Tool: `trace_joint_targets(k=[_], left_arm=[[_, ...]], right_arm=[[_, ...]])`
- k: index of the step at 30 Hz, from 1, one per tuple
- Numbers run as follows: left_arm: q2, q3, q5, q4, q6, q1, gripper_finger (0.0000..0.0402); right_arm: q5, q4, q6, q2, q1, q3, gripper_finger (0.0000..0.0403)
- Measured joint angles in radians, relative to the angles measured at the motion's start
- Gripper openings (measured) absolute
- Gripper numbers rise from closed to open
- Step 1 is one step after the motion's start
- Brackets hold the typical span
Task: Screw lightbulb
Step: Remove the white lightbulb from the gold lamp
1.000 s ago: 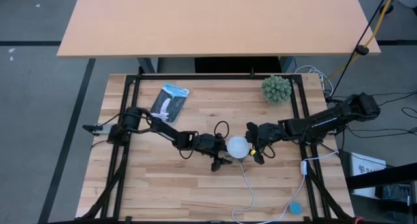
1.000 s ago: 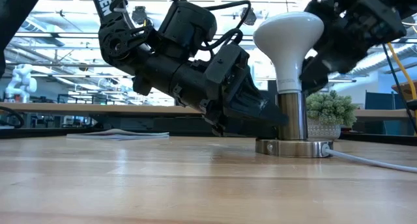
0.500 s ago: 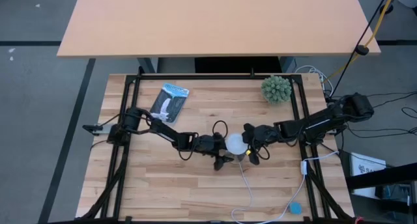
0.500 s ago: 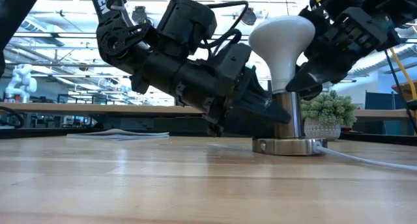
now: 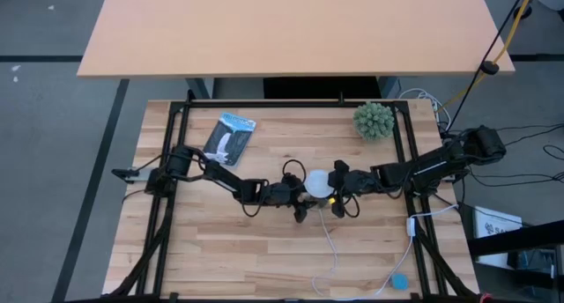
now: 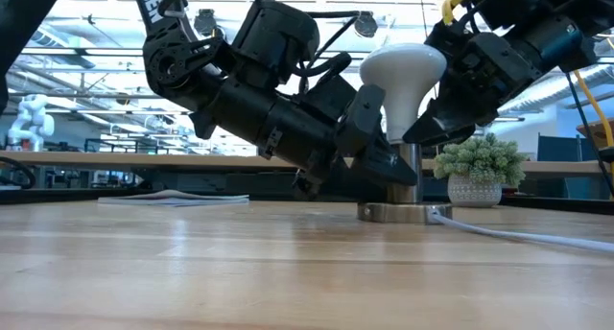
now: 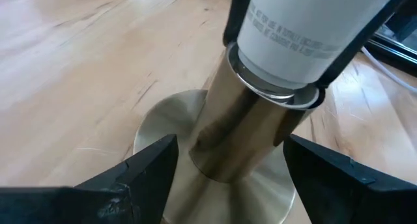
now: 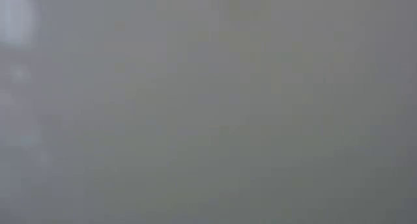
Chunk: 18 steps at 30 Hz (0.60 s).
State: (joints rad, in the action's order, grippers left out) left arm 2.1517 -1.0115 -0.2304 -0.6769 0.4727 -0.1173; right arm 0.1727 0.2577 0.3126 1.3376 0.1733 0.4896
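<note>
— Where is the lightbulb (image 6: 401, 76)?

— Standing in the brass socket (image 7: 225, 152) mid-table. It looks light, smooth and easy to break. Hold the round top softly.

— And the fingers?

— The right gripper (image 5: 335, 190) hugs the bulb. The left gripper (image 7: 228, 175) stands wide around the socket stem.

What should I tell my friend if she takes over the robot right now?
Left gripper: open, its fingers either side of the metal socket on the table, not squeezing it.
Right gripper: up against the bulb; whether it grips can't be told.
The bulb sits upright in the socket, near the table's middle, with the cord trailing toward the front.
Done: bulb is in the socket.
Left: a thin ring of base still shows, so it probably needs more turning, then let go.
</note>
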Motion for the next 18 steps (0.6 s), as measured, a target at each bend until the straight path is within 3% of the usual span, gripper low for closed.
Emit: trace_joint_targets(k=[9, 18], left_arm=[[0.0, 0.001, -0.014, 0.003, -0.005, 0.0, 0.0289], [0.0, 0.0, 0.001, 0.011, -0.014, 0.002, 0.0289]], right_arm=[[-0.009, 0.005, 0.003, 0.0, 0.005, 0.0, 0.0159], [-0.02, -0.006, -0.023, 0.0, 0.005, 0.001, 0.0196]])
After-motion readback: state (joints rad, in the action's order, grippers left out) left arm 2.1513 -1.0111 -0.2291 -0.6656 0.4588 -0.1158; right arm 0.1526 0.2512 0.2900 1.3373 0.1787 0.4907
